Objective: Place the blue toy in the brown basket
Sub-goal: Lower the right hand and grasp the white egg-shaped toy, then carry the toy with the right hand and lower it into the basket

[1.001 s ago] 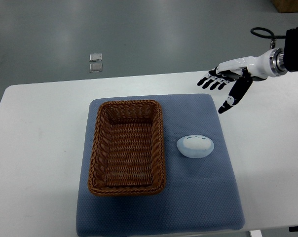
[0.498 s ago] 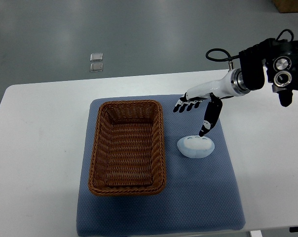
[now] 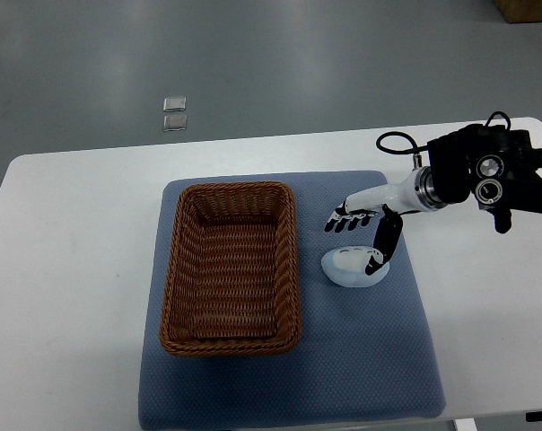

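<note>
Your right hand (image 3: 365, 235) hangs open over the blue toy (image 3: 354, 267), thumb seemingly touching its right side. The toy lies on the mat (image 3: 361, 359), beside the basket (image 3: 177, 269). Close evenly before lifting.

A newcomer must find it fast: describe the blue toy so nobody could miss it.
Start at the white table, then the blue mat on it. Right of the brown basket lies the blue toy, under the right hand: the only small, pale, rounded thing on the mat.
</note>
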`<state>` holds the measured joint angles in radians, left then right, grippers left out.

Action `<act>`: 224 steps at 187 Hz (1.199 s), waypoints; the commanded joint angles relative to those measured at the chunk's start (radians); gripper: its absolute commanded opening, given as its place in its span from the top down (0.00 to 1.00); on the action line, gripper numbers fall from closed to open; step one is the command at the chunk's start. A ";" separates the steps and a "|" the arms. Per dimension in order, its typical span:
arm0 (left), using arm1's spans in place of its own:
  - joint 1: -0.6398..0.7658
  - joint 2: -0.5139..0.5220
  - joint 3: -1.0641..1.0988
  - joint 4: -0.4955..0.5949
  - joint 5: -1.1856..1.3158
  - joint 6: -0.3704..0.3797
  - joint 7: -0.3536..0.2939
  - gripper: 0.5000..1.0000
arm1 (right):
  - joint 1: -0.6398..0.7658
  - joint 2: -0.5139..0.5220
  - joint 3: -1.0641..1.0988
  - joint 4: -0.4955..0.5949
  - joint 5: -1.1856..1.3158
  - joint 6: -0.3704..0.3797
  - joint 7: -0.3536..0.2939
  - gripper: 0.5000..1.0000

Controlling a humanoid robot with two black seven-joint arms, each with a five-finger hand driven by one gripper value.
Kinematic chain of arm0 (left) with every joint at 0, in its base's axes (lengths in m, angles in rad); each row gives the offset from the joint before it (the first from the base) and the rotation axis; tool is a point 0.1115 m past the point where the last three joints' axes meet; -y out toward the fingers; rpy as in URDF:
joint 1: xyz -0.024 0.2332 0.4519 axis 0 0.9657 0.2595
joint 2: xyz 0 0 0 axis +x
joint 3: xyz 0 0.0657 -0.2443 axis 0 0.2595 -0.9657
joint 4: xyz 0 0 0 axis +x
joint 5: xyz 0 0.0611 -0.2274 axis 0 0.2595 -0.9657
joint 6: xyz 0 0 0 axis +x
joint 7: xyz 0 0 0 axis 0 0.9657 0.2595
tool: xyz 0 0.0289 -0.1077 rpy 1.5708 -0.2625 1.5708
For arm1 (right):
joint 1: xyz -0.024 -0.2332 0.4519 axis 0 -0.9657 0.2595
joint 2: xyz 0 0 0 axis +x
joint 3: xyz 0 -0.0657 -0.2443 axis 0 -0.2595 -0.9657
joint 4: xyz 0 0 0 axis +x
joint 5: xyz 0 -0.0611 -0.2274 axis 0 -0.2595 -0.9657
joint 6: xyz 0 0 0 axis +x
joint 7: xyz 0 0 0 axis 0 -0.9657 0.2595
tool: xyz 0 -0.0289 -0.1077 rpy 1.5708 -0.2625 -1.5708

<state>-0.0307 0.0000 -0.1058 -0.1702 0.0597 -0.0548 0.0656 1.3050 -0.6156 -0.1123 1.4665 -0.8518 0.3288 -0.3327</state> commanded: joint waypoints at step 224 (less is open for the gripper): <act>0.000 0.000 0.000 0.005 0.000 0.007 0.000 0.00 | 0.072 -0.039 0.063 0.002 -0.059 0.004 0.026 1.00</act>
<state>-0.0306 0.0000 -0.1063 -0.1657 0.0598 -0.0476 0.0659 1.2963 -0.6467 -0.0573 1.4498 -0.9329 0.3168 -0.3068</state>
